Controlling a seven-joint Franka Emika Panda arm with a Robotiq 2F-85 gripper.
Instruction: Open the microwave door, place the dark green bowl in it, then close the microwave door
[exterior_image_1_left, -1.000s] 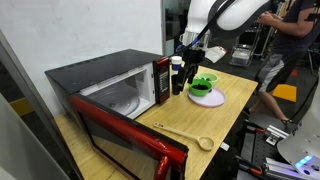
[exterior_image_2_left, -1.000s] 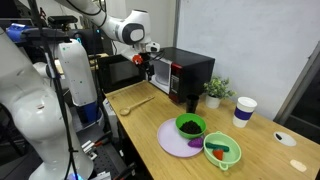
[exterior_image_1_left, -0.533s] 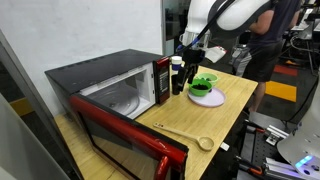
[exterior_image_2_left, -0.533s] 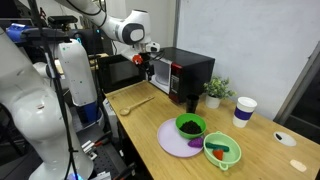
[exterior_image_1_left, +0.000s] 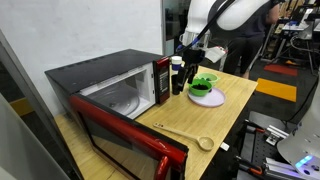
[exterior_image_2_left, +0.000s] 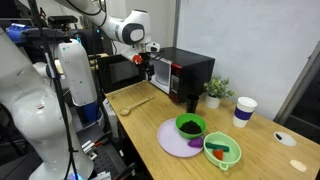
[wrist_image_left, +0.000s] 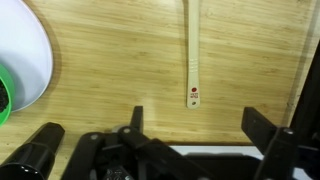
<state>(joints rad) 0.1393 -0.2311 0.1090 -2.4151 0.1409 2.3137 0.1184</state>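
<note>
Nearest in an exterior view, the microwave door (exterior_image_1_left: 125, 135) stands wide open, its red frame reaching out toward the camera over the tabletop (exterior_image_1_left: 228, 115). Behind it the microwave (exterior_image_1_left: 95, 72) shows its pale cavity, with the control strip at the far side of its front.

Just past the door's free end a wooden spoon (exterior_image_1_left: 185, 133) lies flat on the tabletop, apart from everything else. In the wrist view its handle (wrist_image_left: 193, 55) runs straight up the frame and carries a small sticker.

Farther along is a lavender plate (exterior_image_2_left: 172, 143). The dark green bowl (exterior_image_2_left: 190, 126) sits on this plate, outside the microwave and well apart from its opening. A lime bowl (exterior_image_2_left: 225, 152) rests at the plate's edge, beside the dark one.

A black cup (exterior_image_1_left: 177, 75) stands upright just beside the control strip. The end effector (exterior_image_1_left: 190, 47) hangs in the air in front of the microwave's opening, clear of the tabletop. The wrist view shows the end effector (wrist_image_left: 200, 118) with its jaws spread wide and nothing between them.

At the far end of the tabletop stand a paper cup (exterior_image_2_left: 243, 110) and a small potted plant (exterior_image_2_left: 213, 90).
</note>
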